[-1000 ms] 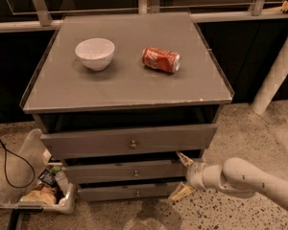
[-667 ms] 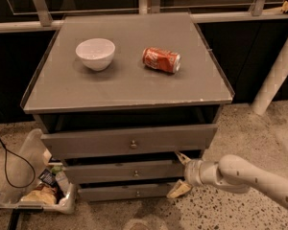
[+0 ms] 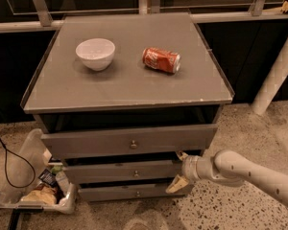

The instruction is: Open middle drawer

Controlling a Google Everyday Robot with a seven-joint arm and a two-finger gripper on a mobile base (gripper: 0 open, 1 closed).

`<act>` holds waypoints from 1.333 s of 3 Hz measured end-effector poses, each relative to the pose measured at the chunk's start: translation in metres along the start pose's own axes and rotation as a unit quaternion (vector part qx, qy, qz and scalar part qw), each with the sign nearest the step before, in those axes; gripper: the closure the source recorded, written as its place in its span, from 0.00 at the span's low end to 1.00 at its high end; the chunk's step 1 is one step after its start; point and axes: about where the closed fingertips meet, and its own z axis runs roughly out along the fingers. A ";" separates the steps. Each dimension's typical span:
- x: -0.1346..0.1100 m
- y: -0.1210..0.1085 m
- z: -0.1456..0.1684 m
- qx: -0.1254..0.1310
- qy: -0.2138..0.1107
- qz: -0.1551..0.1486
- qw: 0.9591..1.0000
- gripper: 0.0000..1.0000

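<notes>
The grey cabinet has three drawers. The middle drawer has a small round knob and its front stands slightly out. The top drawer above it is pulled out a little further. My gripper is at the right end of the middle drawer front, with the white arm coming in from the lower right. Its tan fingers are spread open, one fingertip above the drawer front's right end and the other below it. It holds nothing.
A white bowl and a red soda can lying on its side sit on the cabinet top. A clear bin of packets and a black cable are on the floor at left. A white post stands at right.
My gripper has moved slightly left, closer against the right end of the middle drawer front. The drawers, bowl and can have not moved.
</notes>
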 end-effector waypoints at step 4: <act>0.017 -0.009 0.022 -0.005 -0.008 0.001 1.000 0.18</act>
